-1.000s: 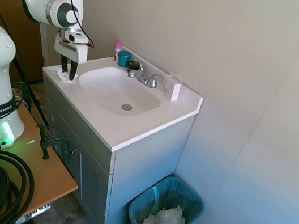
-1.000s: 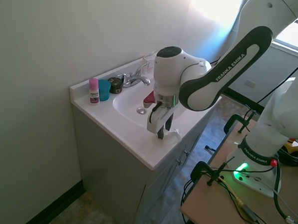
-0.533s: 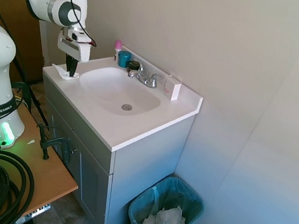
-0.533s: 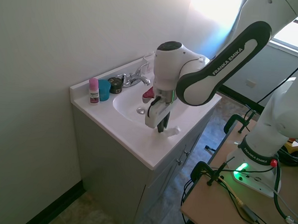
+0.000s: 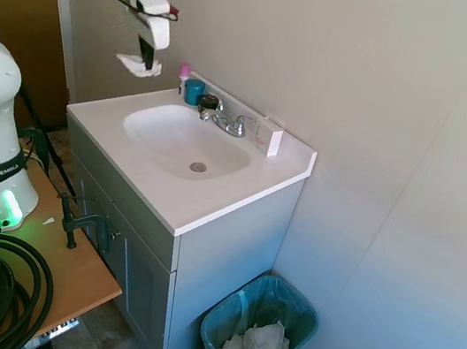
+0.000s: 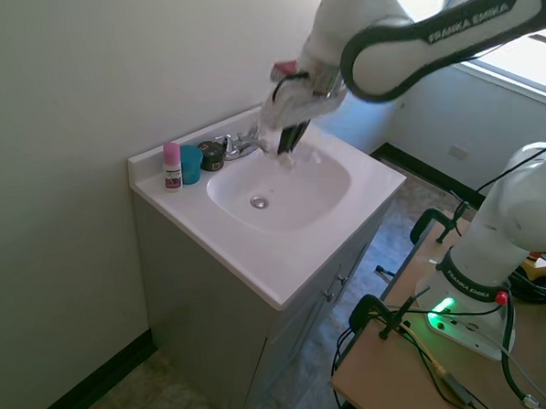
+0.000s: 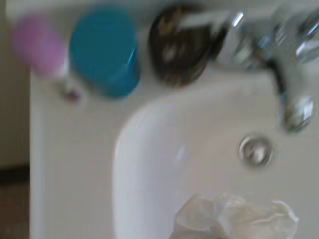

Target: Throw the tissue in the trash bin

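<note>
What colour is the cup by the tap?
Blue cup, clearest in the wrist view.

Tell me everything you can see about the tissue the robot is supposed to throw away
The tissue is a small piece of thin white paper, crumpled, with ragged edges. It is pinched between the fingers of the gripper, which is shut on it, and hangs off their tips in the air, well above the sink counter near its back corner. Nothing else touches it. The wrist view shows its wrinkled, slightly translucent folds with the basin below. It is far from the trash bin on the floor beside the cabinet.
</note>
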{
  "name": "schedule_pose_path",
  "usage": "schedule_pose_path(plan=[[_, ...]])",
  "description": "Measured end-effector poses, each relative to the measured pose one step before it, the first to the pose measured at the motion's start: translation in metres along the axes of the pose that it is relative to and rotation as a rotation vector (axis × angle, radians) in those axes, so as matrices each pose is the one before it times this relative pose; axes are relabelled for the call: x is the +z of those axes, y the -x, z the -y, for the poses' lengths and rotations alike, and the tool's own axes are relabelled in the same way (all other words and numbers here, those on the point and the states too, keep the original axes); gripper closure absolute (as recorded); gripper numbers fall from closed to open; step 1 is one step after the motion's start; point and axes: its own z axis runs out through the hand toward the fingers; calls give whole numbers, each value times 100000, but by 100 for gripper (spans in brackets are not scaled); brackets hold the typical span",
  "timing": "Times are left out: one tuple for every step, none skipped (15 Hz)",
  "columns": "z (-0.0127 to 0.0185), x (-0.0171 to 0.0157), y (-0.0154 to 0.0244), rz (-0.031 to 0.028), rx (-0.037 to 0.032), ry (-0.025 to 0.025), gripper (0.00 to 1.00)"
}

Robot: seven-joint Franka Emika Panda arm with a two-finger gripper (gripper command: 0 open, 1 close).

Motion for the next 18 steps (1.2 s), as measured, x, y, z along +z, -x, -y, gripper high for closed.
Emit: schedule_pose_path(plan=[[-808, -2289, -4017, -3353, 5890, -4685, 100], [-979, -1859, -4247, -3371, 6117, -3745, 100], [-1416, -1632, -4906, -4019, 6947, -3429, 100], [-1484, -1149, -4586, -4092, 6881, -2612, 100], [-1677, -775, -4803, -4039, 7107, -1729, 100], [-1801, -294, -5008, -4190, 7600, -894, 100], [-1483, 472, -4444, -4245, 7250, -195, 100], [-1245, 1320, -3832, -4043, 6672, 871, 100], [-1058, 2136, -2931, -2907, 6379, 2535, 100], [-1116, 2607, -2030, -717, 5579, 4376, 100], [-1091, 2906, -1312, 932, 4426, 4478, 100], [-796, 3023, -800, 1585, 2195, 3902, 100], [-528, 3061, -641, 1695, 1055, 3938, 100], [-172, 2841, -382, 1343, 74, 3619, 100], [316, 2643, -376, 1071, -21, 2826, 100], [521, 2655, -624, 1201, 130, 2496, 100], [659, 2409, -540, 630, -198, 1723, 0], [993, 2006, -322, 877, -761, 1527, 0]])
